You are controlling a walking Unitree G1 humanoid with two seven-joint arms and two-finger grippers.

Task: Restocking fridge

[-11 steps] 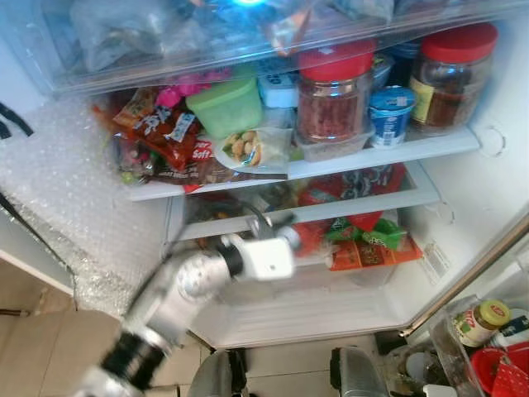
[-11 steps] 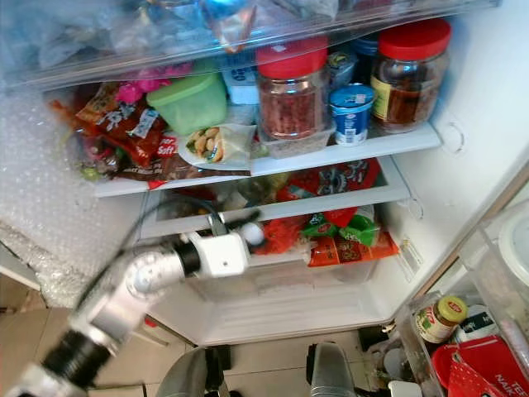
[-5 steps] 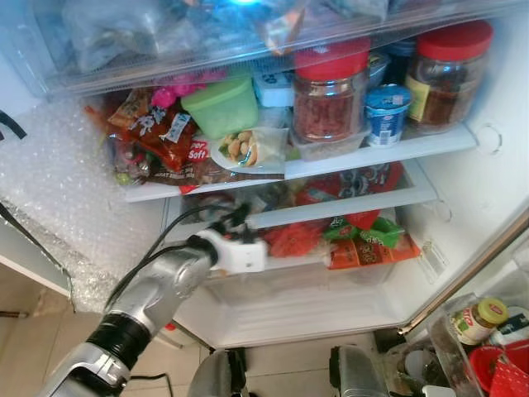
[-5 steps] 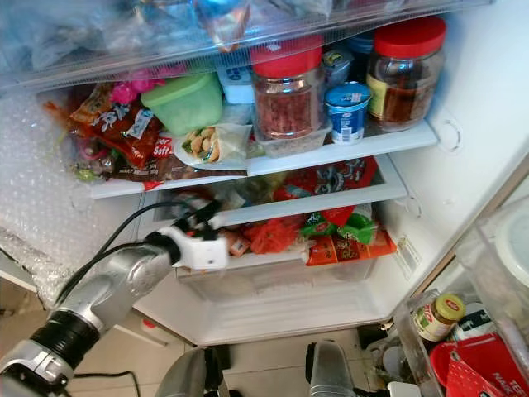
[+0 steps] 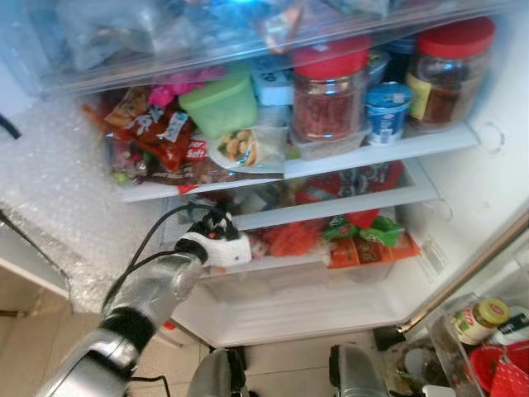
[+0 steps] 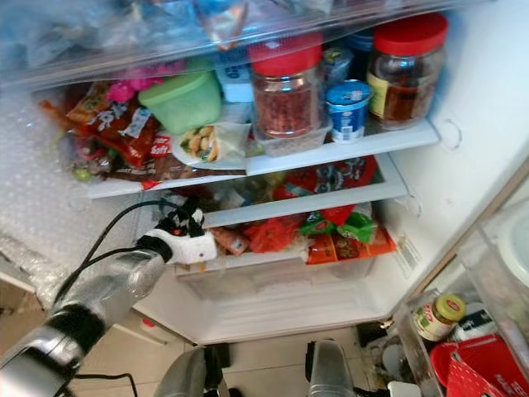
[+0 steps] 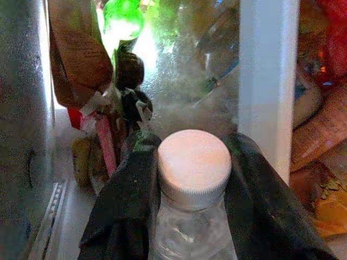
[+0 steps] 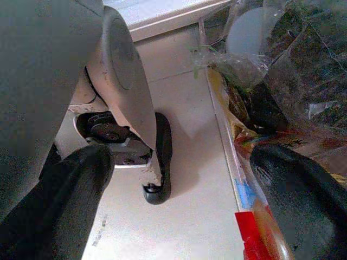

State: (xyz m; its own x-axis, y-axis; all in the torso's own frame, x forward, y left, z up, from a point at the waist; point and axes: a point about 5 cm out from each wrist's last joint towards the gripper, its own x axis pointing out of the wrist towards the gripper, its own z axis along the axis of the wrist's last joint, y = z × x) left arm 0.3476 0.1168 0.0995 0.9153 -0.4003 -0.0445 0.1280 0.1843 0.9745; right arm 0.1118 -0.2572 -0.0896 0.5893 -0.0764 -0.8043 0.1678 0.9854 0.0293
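Observation:
The fridge stands open before me. My left arm reaches in at the level between the lower shelf and the clear drawer, on its left side. My left gripper is shut on a clear plastic bottle with a white screw cap; the black fingers press on both sides of its neck. The cap points into the fridge, toward packets and a white divider. Low beside my body hangs my right gripper, open, with floor tiles between its fingers.
The shelf above holds two red-lidded jars, a yogurt cup, a green tub and snack packets. Red and green packets fill the drawer's right. Bubble wrap lies left. A door bin with a jar is at lower right.
My left arm has swung to the left and pushed deeper into the fridge, carrying the bottle from the drawer's middle to its left end.

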